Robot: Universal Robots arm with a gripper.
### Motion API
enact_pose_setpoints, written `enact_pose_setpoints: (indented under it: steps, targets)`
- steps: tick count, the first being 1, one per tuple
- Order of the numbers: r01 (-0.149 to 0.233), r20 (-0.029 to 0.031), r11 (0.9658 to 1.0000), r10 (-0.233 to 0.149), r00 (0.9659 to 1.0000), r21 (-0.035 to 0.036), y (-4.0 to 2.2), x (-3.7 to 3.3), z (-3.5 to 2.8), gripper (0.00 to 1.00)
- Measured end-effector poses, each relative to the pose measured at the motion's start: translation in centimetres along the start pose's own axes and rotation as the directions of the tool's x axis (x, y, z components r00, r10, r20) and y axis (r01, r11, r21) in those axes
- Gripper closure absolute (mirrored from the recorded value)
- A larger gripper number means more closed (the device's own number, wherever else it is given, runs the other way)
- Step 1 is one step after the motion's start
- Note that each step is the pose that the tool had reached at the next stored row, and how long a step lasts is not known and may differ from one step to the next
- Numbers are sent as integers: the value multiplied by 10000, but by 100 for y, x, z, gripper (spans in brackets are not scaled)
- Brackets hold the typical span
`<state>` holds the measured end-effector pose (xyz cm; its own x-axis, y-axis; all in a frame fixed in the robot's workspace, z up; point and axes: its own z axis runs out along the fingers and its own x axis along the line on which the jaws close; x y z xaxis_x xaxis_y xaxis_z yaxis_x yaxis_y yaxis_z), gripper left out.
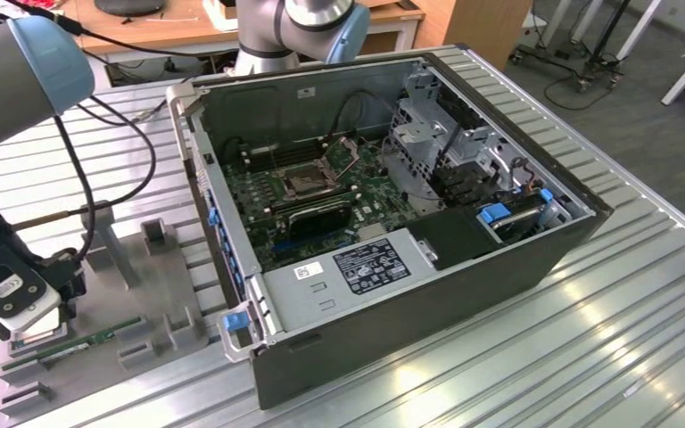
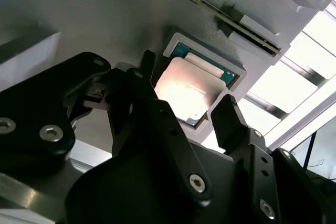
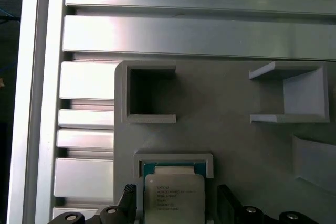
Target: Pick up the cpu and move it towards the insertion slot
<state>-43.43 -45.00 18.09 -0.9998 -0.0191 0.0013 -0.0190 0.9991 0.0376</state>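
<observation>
Gripper [image 2: 187, 83] sits low over the cpu [image 3: 173, 198], jaws apart. In both wrist views the two black fingers [image 2: 231, 116] straddle the chip, one per side, w/ a sliver of gap showing btwn each tip and the chip edge. So open, nothing gripped, no contact as far as I can tell.

The cpu lies flat in its pocket [image 3: 173, 158], a shallow grey frame on the grey fixture plate [image 3: 226, 140], silvery lid up, green edge showing at the side away from the gripper. It looks fully seated and level, not lifted.

Around it on the plate are a square open recess [image 3: 149, 93] and a bracket-shaped holder [image 3: 294, 95], both w/ nothing in them. The memory stick [image 1: 81, 342] lies in its own long cradle just beside the gripper in the exterior view.

Further off, towards the exterior view's right, the open PC case [image 1: 438, 312] rests on the slatted aluminium table [image 1: 605, 348]. The insertion slot [image 1: 299, 185] sits mid-board inside, silver frame, dark centre, well apart from the gripper.

Progress, as a judgement: approach and alignment over the chip look done. The grasp isn't made yet, and the lift and the carry to the slot are all left. Early stage.
</observation>
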Motion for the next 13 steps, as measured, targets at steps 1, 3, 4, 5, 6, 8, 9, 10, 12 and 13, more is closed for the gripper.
enact_pose_setpoints:
  steps: [1, 3, 4, 5, 6, 8, 9, 10, 12, 13]
  targets:
    - [0, 0, 10000, 0, 10000, 0, 0, 0, 0, 29]
    - [0, 0, 10000, 0, 10000, 0, 0, 0, 2, 31]
    - [0, -1, 10000, 0, 10000, 0, 0, 0, 2, 37]
    - [0, -1, 10000, 0, 10000, 1, 0, 0, 3, 37]
    - [0, -2, 10000, 0, 10000, 1, 0, 0, 3, 43]
    - [0, -1, 10000, 0, 10000, 0, 0, 0, 5, 45]
    - [0, -1, 10000, 0, 10000, 1, 0, 0, 6, 45]
    - [0, -1, 10000, 0, 10000, 0, 0, 0, 6, 45]
    - [0, -2, 10000, 0, 10000, 1, -1, 0, 7, 45]
    - [0, -2, 10000, 0, 10000, 1, -1, 0, 8, 45]
